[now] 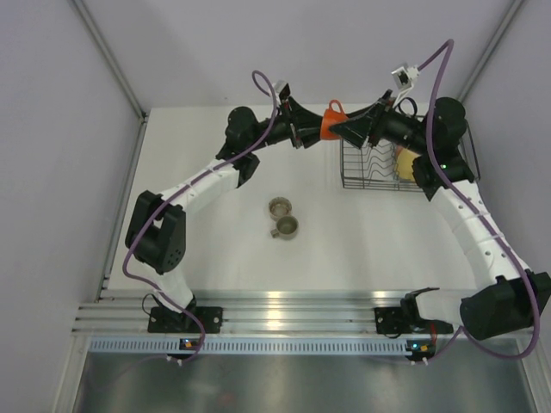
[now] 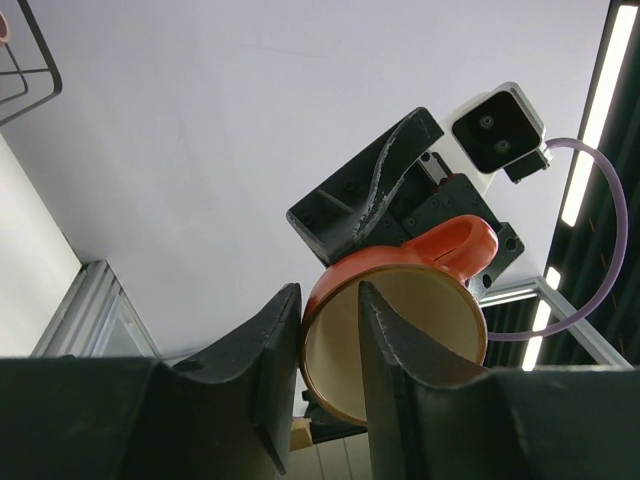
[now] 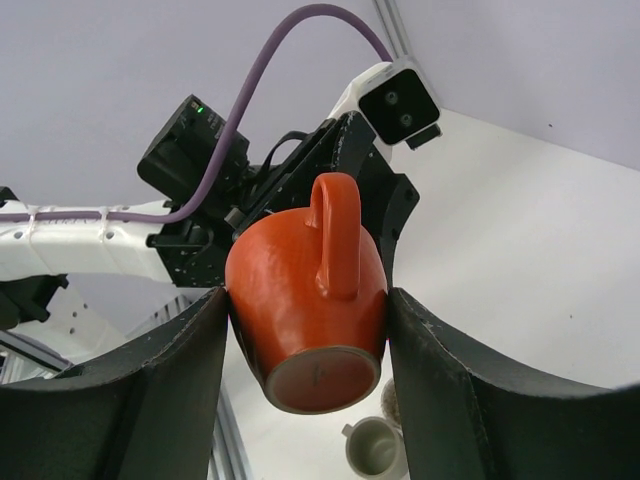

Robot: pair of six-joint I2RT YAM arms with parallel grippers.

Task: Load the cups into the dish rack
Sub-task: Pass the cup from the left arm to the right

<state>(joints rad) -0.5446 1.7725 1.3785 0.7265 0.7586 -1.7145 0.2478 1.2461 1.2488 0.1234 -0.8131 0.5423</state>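
A small orange cup (image 1: pixel 332 126) hangs in the air at the back of the table, between the two grippers and left of the dish rack (image 1: pixel 366 168). My right gripper (image 1: pixel 342 129) is shut on the cup's body (image 3: pixel 300 290); both fingers press its sides, handle up and base toward the right wrist camera. My left gripper (image 1: pixel 317 133) straddles the cup's rim (image 2: pixel 420 330), one finger outside and one inside the mouth. Its jaws stand open, wider than the wall. A yellow cup (image 1: pixel 403 162) lies in the rack. Two grey-olive cups (image 1: pixel 280 207) (image 1: pixel 286 227) stand mid-table.
The black wire rack sits at the back right, partly under my right arm. One grey-olive cup (image 3: pixel 372 445) shows below the orange cup in the right wrist view. White walls close in the table at the back and on both sides.
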